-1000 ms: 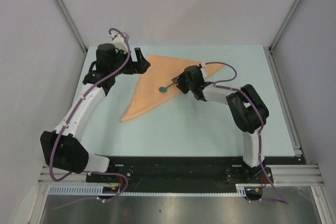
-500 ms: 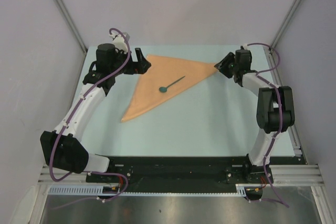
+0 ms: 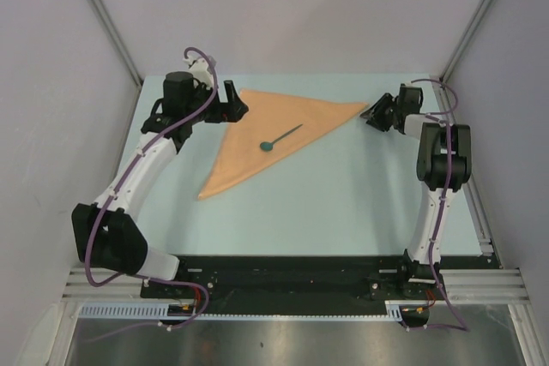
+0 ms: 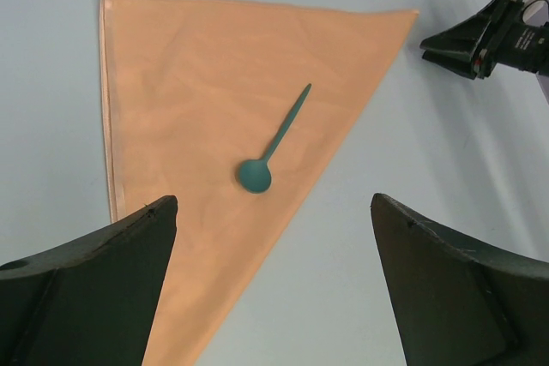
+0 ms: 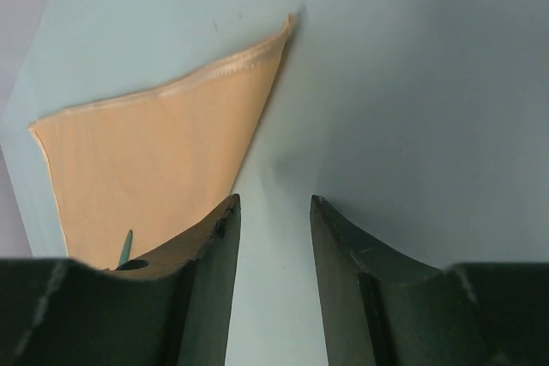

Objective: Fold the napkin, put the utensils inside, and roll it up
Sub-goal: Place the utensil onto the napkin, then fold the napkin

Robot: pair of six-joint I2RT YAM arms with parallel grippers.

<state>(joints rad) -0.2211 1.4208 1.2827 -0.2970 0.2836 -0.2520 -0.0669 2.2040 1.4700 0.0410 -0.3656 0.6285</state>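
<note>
I see the peach-orange cloth napkin (image 3: 274, 130) lying flat on the pale blue bench (image 3: 343, 203), folded into a triangle. One corner is at the far left, one points right, and a long one points toward the near left. The small dark teal spoon with the thin straight handle (image 3: 283, 136) lies on the cloth near its middle. Its rounded head is toward the arms and its handle slants away to the right.

My left hand (image 3: 233, 99) hovers high above the bench, clear of the napkin. Its fingers are spread wide and hold nothing.

My right hand (image 3: 375, 114) is just beside the right-pointing corner. From its wrist camera the fingers (image 5: 214, 255) stand a narrow gap apart. Only bare bench shows between them, and the cloth tip lies ahead of them, ungripped.
</note>
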